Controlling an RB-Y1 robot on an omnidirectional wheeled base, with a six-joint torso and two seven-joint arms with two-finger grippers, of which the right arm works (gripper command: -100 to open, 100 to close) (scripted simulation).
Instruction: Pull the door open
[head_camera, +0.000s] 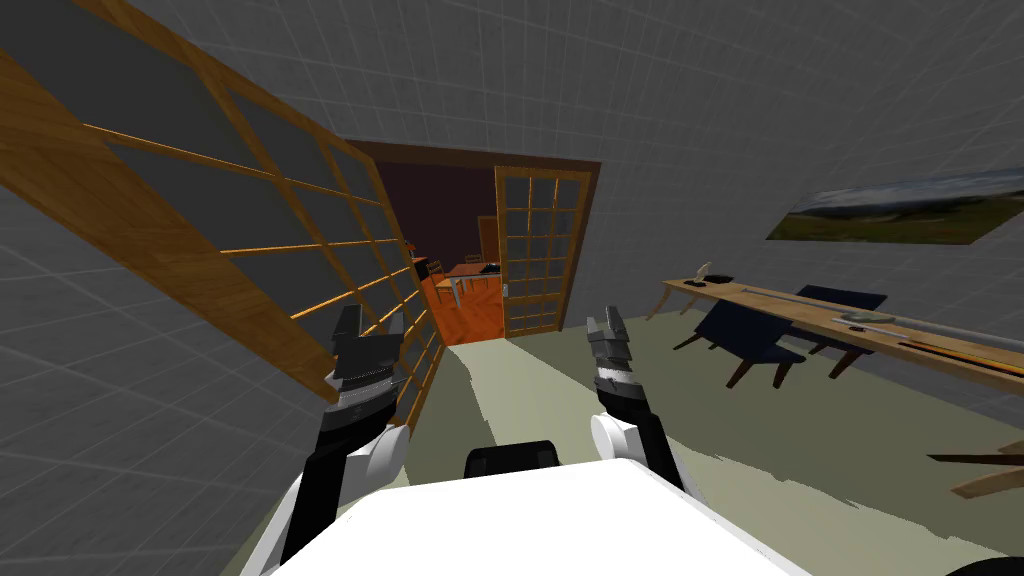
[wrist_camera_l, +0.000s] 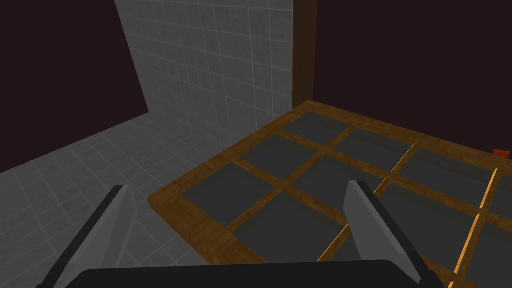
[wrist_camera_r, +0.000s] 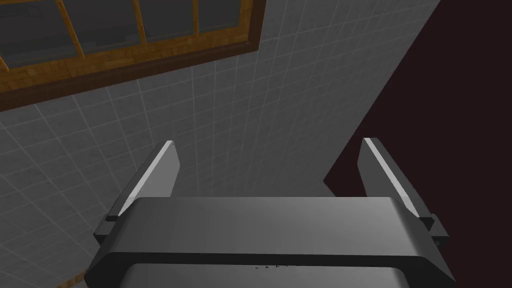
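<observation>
Looks like a home: living rooms, not a workplace. Walls (head_camera: 680, 120) are grey with a tile-like grid. The floor (head_camera: 520, 390) is pale and plain. A long wooden table (head_camera: 800, 303) runs along the right-hand wall, carrying a few items too small to name. Two dark blue chairs (head_camera: 752, 338) are drawn up to it, and a landscape picture (head_camera: 900, 215) hangs on the wall above. At the far end a dark brown frame (head_camera: 480, 157) holds two wooden door leaves with glass panes. The left leaf (head_camera: 230, 240) is swung wide into the room; the right leaf (head_camera: 540, 250) stands in the frame. Between them a second room shows, with an orange floor (head_camera: 470, 315) and a small table (head_camera: 466, 272).
</observation>
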